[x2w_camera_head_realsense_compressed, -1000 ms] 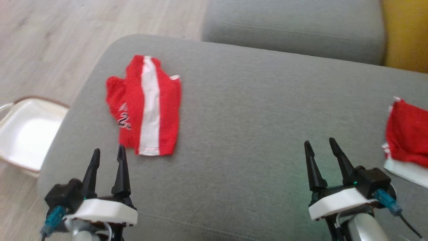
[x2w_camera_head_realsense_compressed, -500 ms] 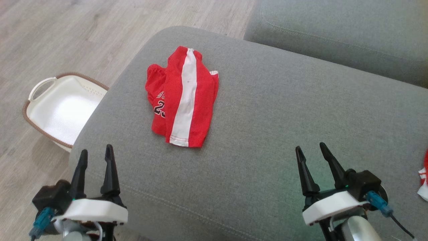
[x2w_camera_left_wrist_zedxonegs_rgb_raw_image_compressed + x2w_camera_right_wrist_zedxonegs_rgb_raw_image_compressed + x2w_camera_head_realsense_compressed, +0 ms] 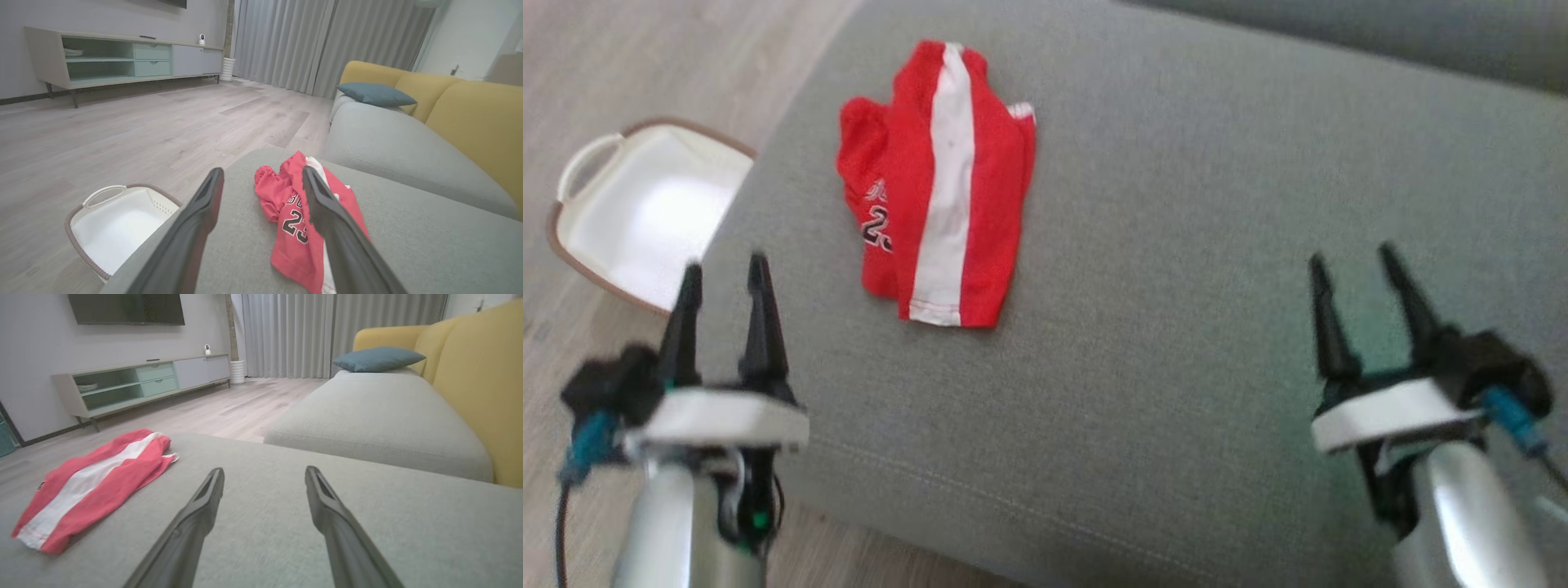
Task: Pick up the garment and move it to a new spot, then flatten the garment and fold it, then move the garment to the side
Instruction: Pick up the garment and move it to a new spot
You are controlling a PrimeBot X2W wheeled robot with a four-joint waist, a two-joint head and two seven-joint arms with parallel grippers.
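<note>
Between the earlier head pictures and this one the camera was swung and tilted, so the whole scene was shifted in frame. The garment (image 3: 935, 184) was found in the same place on the grey sofa cushion (image 3: 1176, 245), close to the cushion's left edge and towards its far left corner.

The garment, red with a white stripe, was seen loosely doubled over and rumpled rather than flat, and it was touched by neither arm. The left gripper (image 3: 725, 265) was held over the cushion's near left corner, short of the garment's near hem, with its fingers spread apart and nothing between them. The right gripper (image 3: 1350, 254) was held near the cushion's near edge, well apart from the garment, likewise spread and unladen.

The pick-up was judged to be the step in hand, with only the approach under way. For the next move the left gripper would need to be carried forward and lowered onto the near hem, and closed on the cloth alone so that the cushion cover was not pinched.

A white basket (image 3: 572, 163) with a brown rim was seen on the wooden floor (image 3: 621, 49) just beside the cushion's left edge. Nothing was seen lying in the part of it in view.
</note>
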